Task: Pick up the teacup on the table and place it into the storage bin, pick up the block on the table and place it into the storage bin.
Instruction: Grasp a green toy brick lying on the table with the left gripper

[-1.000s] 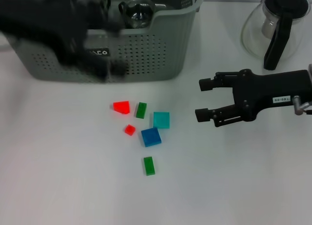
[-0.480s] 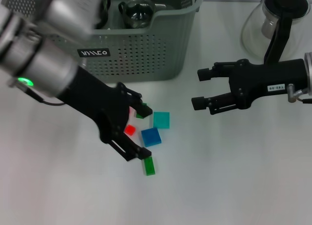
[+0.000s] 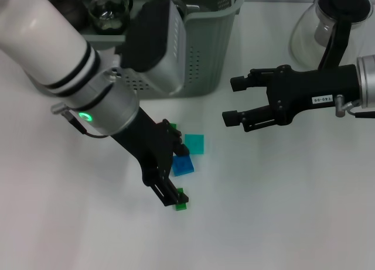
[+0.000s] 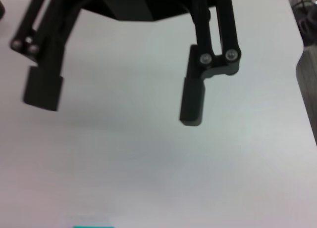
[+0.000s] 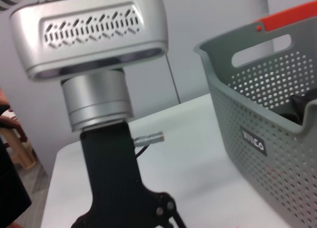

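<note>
We see the bin (image 3: pixel 205 59) at the far side of the table (image 3: pixel 293 223), with a glass teacup (image 3: pixel 108 12) already lying inside by its near wall, so that half of the task looks done. Half a second ago our left arm reached in from the bin side; now it has swung lower and farther over the blocks, and the left gripper (image 3: pixel 170 173) hangs with its fingers spread above the cluster, covering the red pieces that showed earlier. We judge this to be the approach to a block, with no grasp made yet. The right gripper (image 3: pixel 234 100) has drifted a little toward the bin and hovers open and empty, near the carafe (image 3: pixel 328 30). Of the blocks, the cyan block (image 3: pixel 196 142), blue block (image 3: pixel 183 166) and a green block (image 3: pixel 181 205) at the fingertip show in the head view. The left wrist view adds what the head view cannot: both fingers (image 4: pixel 192 102) well apart with only bare table between them. The right wrist view shows the bin's label and the left arm's silver housing (image 5: pixel 94 32).
</note>
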Robot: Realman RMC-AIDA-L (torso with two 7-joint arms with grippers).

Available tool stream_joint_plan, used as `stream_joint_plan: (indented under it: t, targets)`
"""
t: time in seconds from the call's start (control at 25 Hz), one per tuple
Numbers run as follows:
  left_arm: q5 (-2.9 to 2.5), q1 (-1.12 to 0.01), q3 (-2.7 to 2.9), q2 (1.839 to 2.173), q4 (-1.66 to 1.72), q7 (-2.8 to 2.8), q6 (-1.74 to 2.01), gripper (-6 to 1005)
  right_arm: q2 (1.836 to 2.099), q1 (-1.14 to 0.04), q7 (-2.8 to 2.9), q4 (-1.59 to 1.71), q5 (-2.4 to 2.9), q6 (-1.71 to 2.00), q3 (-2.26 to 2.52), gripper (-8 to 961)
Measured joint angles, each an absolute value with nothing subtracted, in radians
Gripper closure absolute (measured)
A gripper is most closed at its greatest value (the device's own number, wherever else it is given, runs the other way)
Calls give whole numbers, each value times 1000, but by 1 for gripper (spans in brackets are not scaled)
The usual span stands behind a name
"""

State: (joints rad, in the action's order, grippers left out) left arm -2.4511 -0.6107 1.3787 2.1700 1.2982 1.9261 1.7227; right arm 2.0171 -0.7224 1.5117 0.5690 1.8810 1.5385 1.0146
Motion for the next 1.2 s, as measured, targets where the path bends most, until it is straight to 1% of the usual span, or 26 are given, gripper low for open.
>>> stream_joint_plan:
  t: [0.16,0.52,1.2]
  targets:
    - [-2461,-602,1448,2171,1302,1972,1707,49,2021,-722,1511,569,1881,1524,1015,22]
    - [-2551,-601,1601,2172,1303,2138,1679,51,2022,-719,1508,569,1881,1512,1016,25]
    - [-2566,-594,1699,2174,1290,2256,1604,73,2030,-716,1505,569,1881,1504,1017,32]
